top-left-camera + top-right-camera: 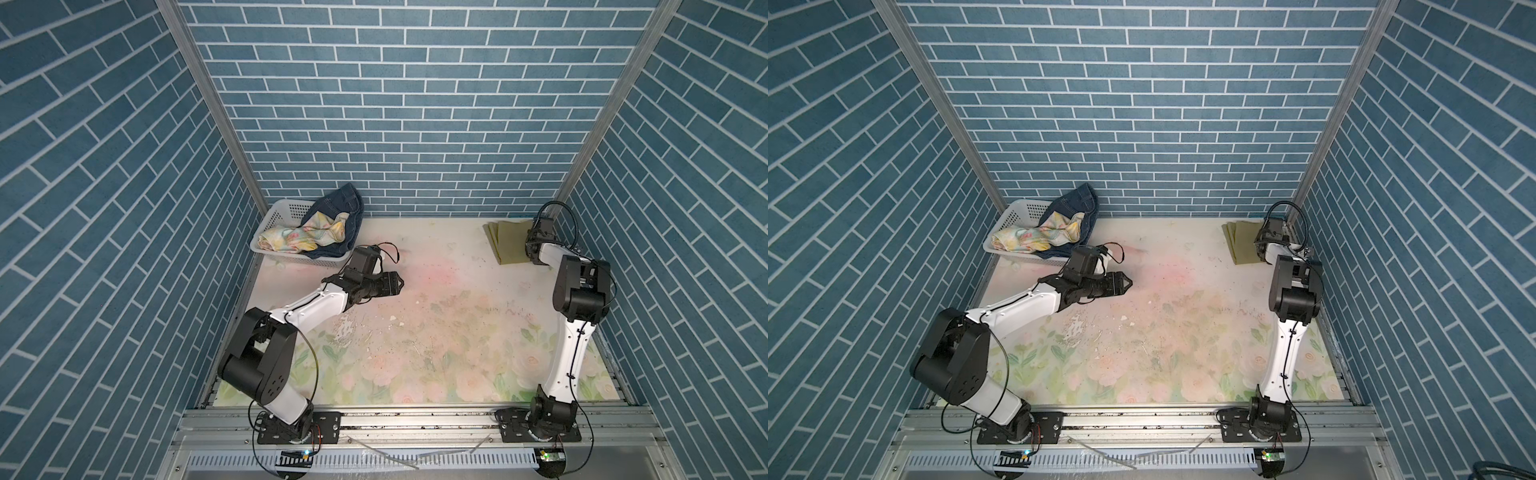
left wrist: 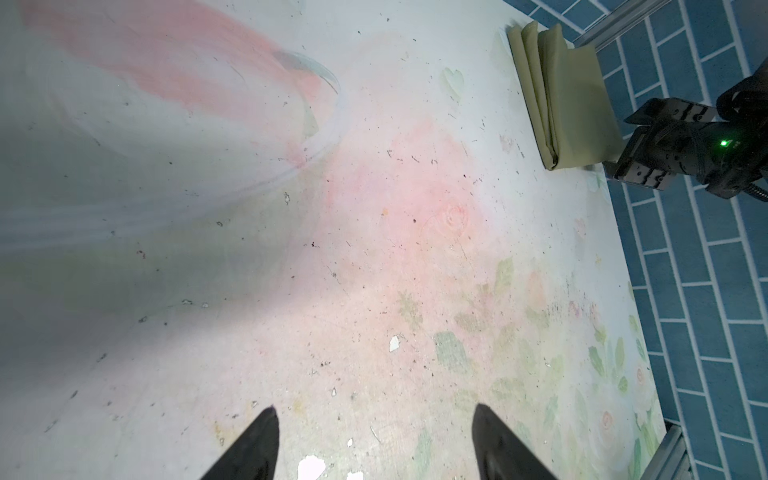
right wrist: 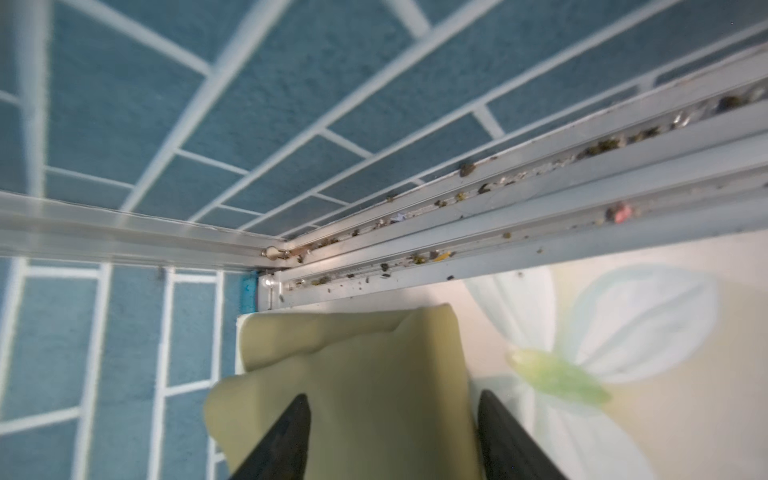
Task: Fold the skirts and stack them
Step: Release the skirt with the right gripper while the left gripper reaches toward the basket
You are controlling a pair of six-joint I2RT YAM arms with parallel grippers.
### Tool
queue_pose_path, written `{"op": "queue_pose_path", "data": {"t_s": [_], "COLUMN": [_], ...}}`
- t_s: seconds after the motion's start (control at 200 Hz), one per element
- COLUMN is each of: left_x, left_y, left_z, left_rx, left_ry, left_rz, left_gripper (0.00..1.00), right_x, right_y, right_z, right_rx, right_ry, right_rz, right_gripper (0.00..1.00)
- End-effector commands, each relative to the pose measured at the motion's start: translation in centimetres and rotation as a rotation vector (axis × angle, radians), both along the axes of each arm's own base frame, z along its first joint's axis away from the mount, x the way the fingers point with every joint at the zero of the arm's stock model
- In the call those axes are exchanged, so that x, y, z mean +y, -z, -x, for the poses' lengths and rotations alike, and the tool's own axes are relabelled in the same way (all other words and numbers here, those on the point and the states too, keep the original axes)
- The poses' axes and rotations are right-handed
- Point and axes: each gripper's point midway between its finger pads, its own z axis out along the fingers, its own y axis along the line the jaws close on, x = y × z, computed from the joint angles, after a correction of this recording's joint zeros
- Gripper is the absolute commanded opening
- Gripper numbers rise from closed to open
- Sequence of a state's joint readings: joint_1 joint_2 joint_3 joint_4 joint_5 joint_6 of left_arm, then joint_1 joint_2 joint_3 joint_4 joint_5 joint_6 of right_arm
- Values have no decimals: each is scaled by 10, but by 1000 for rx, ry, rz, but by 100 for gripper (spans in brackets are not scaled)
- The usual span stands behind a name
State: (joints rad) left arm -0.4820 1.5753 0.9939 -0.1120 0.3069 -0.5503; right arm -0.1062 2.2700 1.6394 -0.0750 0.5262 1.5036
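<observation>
An olive-green skirt (image 1: pixel 509 243) (image 1: pixel 1244 245) lies folded flat at the table's back right corner, also seen in the left wrist view (image 2: pixel 569 104). My right gripper (image 3: pixel 395 399) (image 1: pixel 533 254) hangs just above its right end, open, its fingers spread over the cloth (image 3: pixel 365 365) without pinching it. A pastel floral skirt (image 1: pixel 299 237) (image 1: pixel 1034 237) lies crumpled in the basket, on top of a dark denim skirt (image 1: pixel 340 203) (image 1: pixel 1077 200) that spills over the basket's rim. My left gripper (image 1: pixel 401 284) (image 1: pixel 1129 284) (image 2: pixel 374 411) is open and empty over bare table, right of the basket.
The white perforated basket (image 1: pixel 270 220) (image 1: pixel 1011 212) stands at the back left against the wall. Blue brick-pattern walls close in the table on three sides. An aluminium rail (image 3: pixel 540 199) runs along the right edge next to the olive skirt. The tabletop (image 1: pixel 436 332) is a worn floral print.
</observation>
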Motion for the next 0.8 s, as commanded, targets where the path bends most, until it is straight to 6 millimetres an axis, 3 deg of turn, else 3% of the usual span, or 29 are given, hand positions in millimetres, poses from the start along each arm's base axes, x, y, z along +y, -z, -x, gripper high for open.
{"op": "queue_pose_path", "data": {"t_s": [0.0, 0.13, 0.265, 0.39, 0.49, 0.62, 0.795], "left_x": [9, 23, 37, 49, 62, 86, 124], "left_y": [-22, -33, -46, -60, -71, -86, -102], "left_z": [-5, -5, -5, -7, -12, -23, -46], "left_rx": [-38, -64, -96, -135, -153, -189, -207], "left_ry": [-21, -62, -104, -141, -178, -257, -382], "left_rz": [-33, -90, -147, -195, -267, -400, -528], "left_gripper": [79, 89, 99, 100, 100, 100, 100], "right_x": [-2, -9, -10, -8, 6, 55, 150], "right_y": [-29, -47, -57, -71, -89, -104, -105], "right_z": [8, 20, 25, 32, 30, 20, 25], "right_rx": [22, 105, 170, 206, 192, 131, 142], "right_ry": [-70, -162, -271, -356, -475, -710, -1066], "right_rz": [49, 124, 202, 293, 363, 430, 587], "right_gripper": [80, 91, 95, 96, 96, 90, 88]}}
